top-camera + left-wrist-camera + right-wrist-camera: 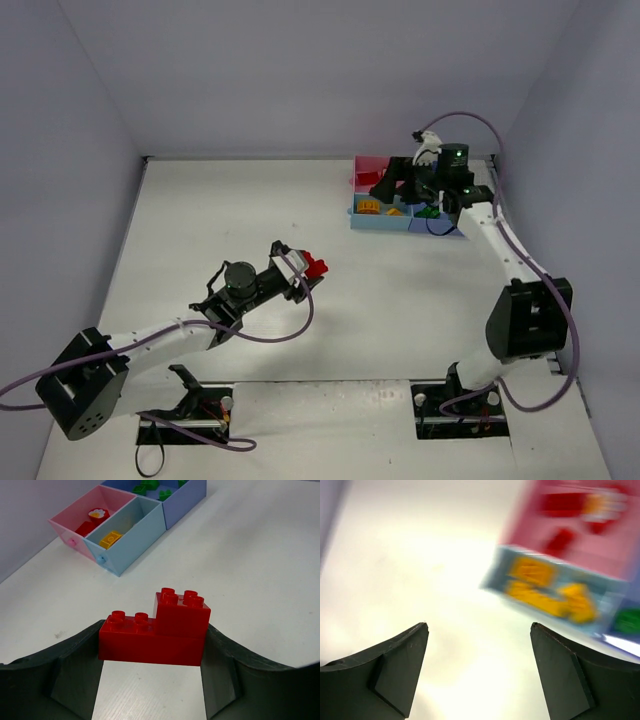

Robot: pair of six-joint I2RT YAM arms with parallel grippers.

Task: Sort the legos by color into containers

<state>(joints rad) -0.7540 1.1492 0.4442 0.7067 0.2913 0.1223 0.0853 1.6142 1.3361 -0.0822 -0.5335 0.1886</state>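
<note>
Left end effector clamps one red lego; three trays.

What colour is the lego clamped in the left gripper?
The lego in the left gripper is red, clearest in the left wrist view.

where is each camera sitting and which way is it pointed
Top external: fixed above and behind the bases, facing down over the table; shows the whole left arm and right arm.
Left wrist: on the left arm, facing forward past its jaws, shut on a red lego clump, toward the pink tray and light blue tray.
Right wrist: on the right arm, blurred, facing down past its open jaws at the table and tray edges.
Shared: both wrist views catch the pink and light blue trays.
</note>
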